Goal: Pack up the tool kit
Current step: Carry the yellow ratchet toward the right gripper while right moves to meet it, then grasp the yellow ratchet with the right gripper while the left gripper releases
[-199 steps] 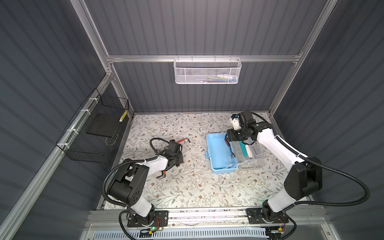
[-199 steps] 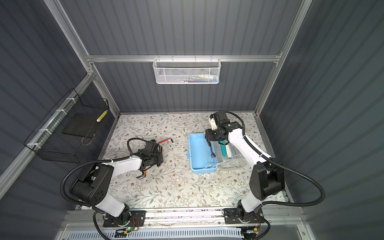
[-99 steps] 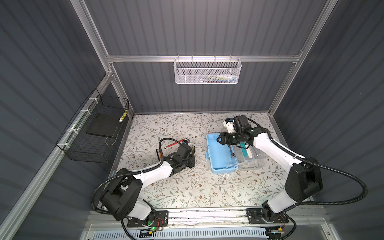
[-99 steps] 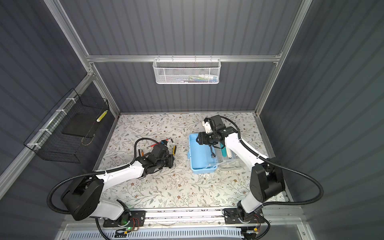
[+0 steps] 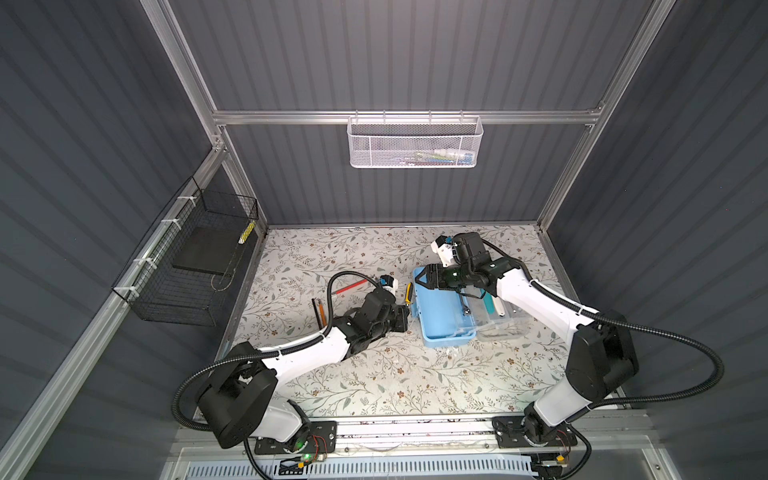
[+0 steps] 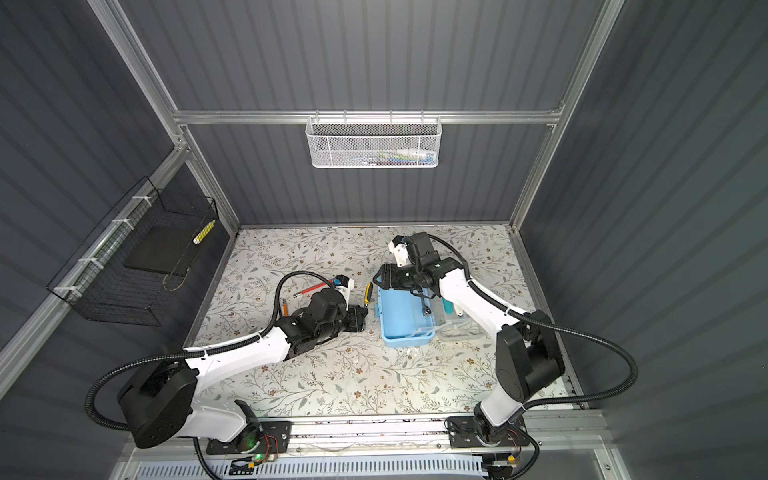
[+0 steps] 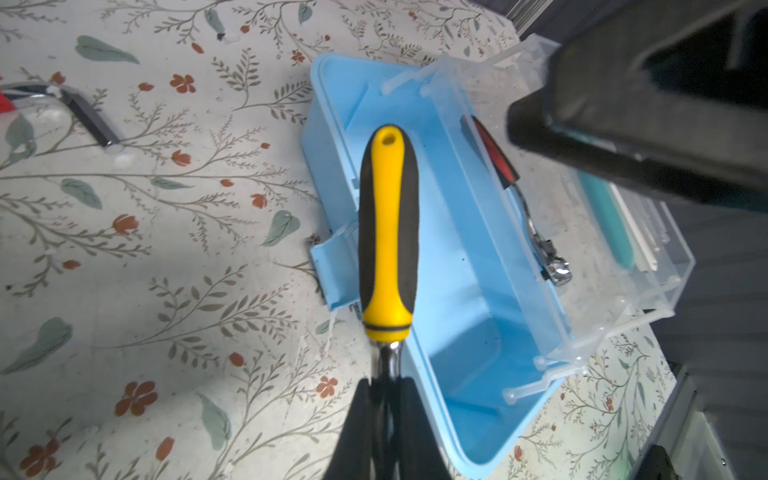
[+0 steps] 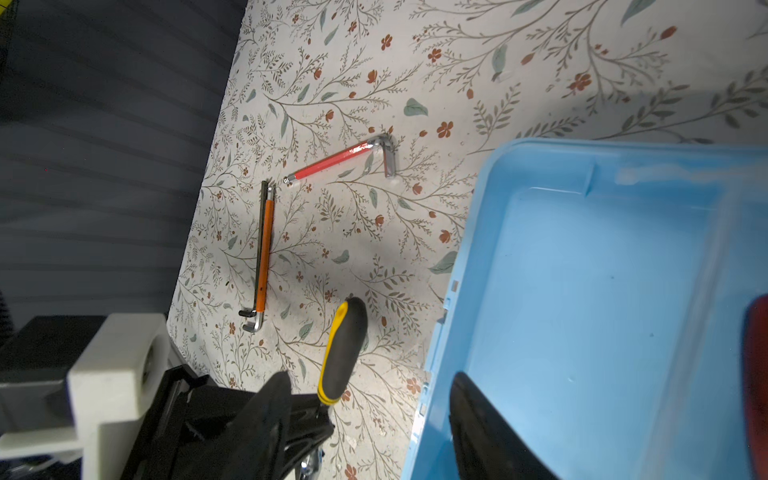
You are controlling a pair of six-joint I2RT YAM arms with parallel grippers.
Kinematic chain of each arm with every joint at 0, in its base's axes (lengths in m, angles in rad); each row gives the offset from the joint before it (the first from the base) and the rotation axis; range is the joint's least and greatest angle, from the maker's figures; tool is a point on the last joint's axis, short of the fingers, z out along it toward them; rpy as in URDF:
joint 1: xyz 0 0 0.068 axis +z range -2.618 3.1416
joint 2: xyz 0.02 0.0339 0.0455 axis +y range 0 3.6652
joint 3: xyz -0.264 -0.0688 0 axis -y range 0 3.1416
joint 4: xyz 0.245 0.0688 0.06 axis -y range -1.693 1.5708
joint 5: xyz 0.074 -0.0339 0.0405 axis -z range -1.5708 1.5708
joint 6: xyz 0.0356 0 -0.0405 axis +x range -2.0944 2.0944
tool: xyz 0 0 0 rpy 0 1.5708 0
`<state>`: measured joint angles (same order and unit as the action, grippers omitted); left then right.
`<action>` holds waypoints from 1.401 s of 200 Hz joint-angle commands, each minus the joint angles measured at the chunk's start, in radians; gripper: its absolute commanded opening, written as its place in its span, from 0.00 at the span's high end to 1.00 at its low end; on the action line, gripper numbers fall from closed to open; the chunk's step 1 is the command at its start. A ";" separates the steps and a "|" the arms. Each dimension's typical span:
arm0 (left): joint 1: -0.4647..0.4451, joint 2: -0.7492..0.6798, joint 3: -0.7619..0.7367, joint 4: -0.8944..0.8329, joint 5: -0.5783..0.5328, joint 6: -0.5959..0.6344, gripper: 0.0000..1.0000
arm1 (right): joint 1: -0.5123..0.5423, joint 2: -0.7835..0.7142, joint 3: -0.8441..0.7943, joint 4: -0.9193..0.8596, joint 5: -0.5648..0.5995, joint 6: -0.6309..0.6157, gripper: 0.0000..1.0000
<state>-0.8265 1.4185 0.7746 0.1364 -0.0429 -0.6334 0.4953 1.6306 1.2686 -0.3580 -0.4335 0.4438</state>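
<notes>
Tool kit (image 5: 441,322) is sitting open on the floral mat, its clear lid (image 7: 590,232) folded back on the side away from the latch. A ratchet (image 7: 536,232) is lying along the hinge line.

Left gripper (image 7: 384,388) is clamping the bare metal shank of a yellow-and-black ratchet (image 7: 388,232). The handle is hanging over the kit's latch-side wall, not yet inside.

Right gripper (image 5: 422,279) is hovering at the kit's far end with jaws apart and nothing between them. One finger is over the tray, one outside. Contact with the rim: cannot tell.

Risks, as judged:
- The grip is on a thin, smooth shank, so the heavy handle may be pivoting or sliding out mid-transfer.
- The handle is riding close to the latch-side wall. Clipping it would shove the light kit or snag the tool on the rim.
- Both grippers are crowding the kit, so collision is likely if the left swings toward the far end.

Two hex keys, red (image 8: 340,160) and orange (image 8: 264,253), are waiting outside the kit on its latch side.
</notes>
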 commanded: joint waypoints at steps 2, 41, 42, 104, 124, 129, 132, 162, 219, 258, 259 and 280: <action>-0.011 0.003 0.046 0.086 0.003 -0.008 1.00 | 0.012 0.030 0.004 0.035 -0.035 0.035 0.38; -0.017 0.022 0.073 0.101 0.001 0.004 1.00 | 0.031 0.043 -0.004 0.069 -0.063 0.062 0.39; -0.018 0.022 0.073 0.102 0.001 0.004 1.00 | 0.031 0.043 -0.004 0.070 -0.063 0.063 0.39; -0.028 0.069 0.099 0.156 0.012 -0.006 1.00 | 0.050 0.046 -0.039 0.106 -0.083 0.101 0.57; -0.028 0.074 0.088 0.191 0.018 -0.016 1.00 | 0.050 0.053 -0.040 0.106 -0.087 0.101 0.65; -0.030 0.076 0.087 0.197 0.019 -0.018 1.00 | 0.051 0.054 -0.040 0.106 -0.088 0.102 0.67; -0.030 0.077 0.086 0.199 0.021 -0.019 1.00 | 0.051 0.056 -0.040 0.105 -0.088 0.102 0.68; -0.030 0.079 0.090 0.188 0.034 -0.023 0.97 | 0.050 0.049 -0.040 0.100 -0.084 0.096 0.80; -0.030 0.018 0.073 0.059 -0.072 -0.008 0.33 | -0.003 -0.026 -0.027 0.011 -0.031 0.026 0.93; -0.029 -0.076 0.004 -0.033 -0.220 -0.008 0.15 | -0.087 -0.109 -0.044 -0.076 -0.011 -0.033 0.96; -0.028 -0.076 0.002 -0.036 -0.223 -0.007 0.14 | -0.090 -0.111 -0.044 -0.078 -0.011 -0.034 0.96; -0.027 -0.115 -0.014 -0.103 -0.292 0.004 0.11 | -0.132 -0.137 -0.035 -0.138 0.006 -0.076 0.96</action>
<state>-0.8505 1.3468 0.7868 0.1383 -0.2150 -0.6476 0.3977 1.5322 1.2297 -0.4122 -0.4408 0.4355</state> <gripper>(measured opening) 0.879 0.197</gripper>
